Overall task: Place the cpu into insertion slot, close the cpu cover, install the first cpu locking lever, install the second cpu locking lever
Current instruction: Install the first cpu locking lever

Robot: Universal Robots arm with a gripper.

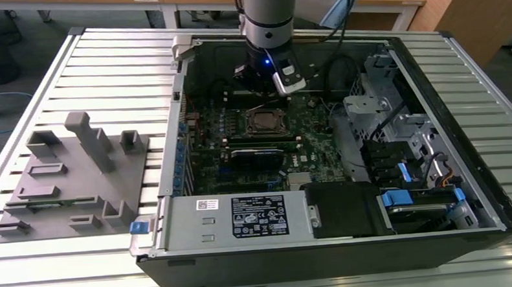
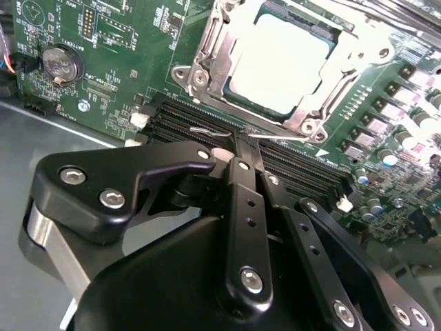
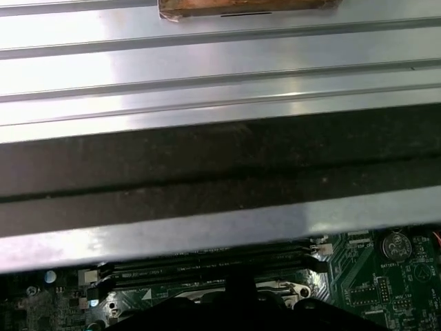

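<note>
In the exterior view the open computer case [image 1: 325,147] lies on a slatted table, and my gripper [image 1: 263,91] hangs over the motherboard just behind the socket. The cpu [image 2: 279,62] sits flat in the socket, its silver top showing through the window of the cpu cover [image 2: 207,65], which lies down over it. My gripper [image 2: 242,141] is shut, its black fingers [image 2: 247,200] pressed together. Their tips meet a thin silver locking lever [image 2: 207,129] that runs along the socket's edge beside the memory slots. Whether the wire is pinched or only touched I cannot tell.
A grey fixture block [image 1: 67,177] with slots stands on the table at the exterior view's left. The power supply [image 1: 233,219] and drive bays [image 1: 395,144] take up the case's near and right sides. A coin battery [image 2: 58,63] sits on the board. The case wall [image 3: 220,165] rises close behind the gripper.
</note>
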